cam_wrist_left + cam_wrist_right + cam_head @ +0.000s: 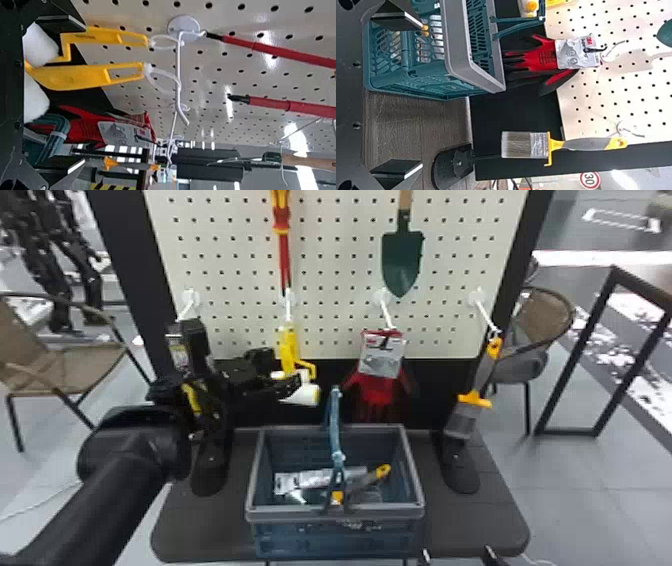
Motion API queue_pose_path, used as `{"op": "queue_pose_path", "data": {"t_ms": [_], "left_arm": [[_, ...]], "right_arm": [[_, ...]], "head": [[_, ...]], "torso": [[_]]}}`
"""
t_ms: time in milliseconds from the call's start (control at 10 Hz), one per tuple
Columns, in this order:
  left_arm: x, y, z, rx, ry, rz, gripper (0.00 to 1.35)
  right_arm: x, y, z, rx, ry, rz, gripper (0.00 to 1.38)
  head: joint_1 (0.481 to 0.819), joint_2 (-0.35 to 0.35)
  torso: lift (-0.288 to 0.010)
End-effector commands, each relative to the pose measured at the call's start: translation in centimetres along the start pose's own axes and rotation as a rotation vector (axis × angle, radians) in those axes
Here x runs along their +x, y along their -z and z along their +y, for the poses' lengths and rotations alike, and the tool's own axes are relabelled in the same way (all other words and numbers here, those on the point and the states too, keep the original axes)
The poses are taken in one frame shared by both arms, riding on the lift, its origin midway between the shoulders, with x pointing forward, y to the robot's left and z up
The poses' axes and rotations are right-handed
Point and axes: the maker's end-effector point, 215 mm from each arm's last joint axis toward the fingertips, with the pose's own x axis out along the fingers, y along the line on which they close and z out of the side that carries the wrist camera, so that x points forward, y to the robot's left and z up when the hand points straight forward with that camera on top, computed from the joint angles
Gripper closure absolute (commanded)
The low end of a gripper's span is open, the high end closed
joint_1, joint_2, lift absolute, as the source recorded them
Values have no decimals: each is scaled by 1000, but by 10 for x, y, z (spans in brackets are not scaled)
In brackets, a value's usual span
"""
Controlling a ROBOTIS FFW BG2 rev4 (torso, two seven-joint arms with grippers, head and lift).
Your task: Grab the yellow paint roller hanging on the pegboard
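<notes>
Left gripper [280,372], my tool: fingers parted, one to either side of the white covers [302,395] of two yellow paint rollers [85,77]; contact, I cannot tell. Location of rollers: both hang by white loops [166,81] on one pegboard hook [178,67], one behind the other. Orientation: handles' long axes near upright, loop ends up, covers down. Head view shows a cover lying crosswise to its handle, yellow end cap [316,395] facing right. Right gripper [456,557]: fingers parted, at the head view's bottom edge, near the basket's [335,517] right side.
</notes>
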Motion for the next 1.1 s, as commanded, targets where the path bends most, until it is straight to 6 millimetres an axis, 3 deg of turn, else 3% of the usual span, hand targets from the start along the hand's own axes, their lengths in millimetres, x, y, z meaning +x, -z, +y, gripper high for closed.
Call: {"op": "queue_pose_path", "data": {"t_ms": [0,200,300,400,500,1000], "left_arm": [[8,-5,-4,-5,30,-6,140],[10,-8,-4,-6,22,-21,499],[10,-4,-2,-13,8,-19,596],[11,6,-6,-45,25,16,794],[9,12,-4,-34,20,43,1156],[9,13,-5,-23,22,46,1207]], "right_arm": [[2,0,1,1,-5,0,84],[2,0,2,7,-4,-3,84],[1,1,1,8,-2,-4,85],[1,0,1,10,-2,-7,85],[0,-1,0,11,0,-8,85],[0,-1,0,12,1,-9,85]], "head": [[549,0],[549,0],[549,0],[549,0],[549,0],[549,0]], "torso": [[-100],[-100],[-100],[-100],[-100],[-100]]}}
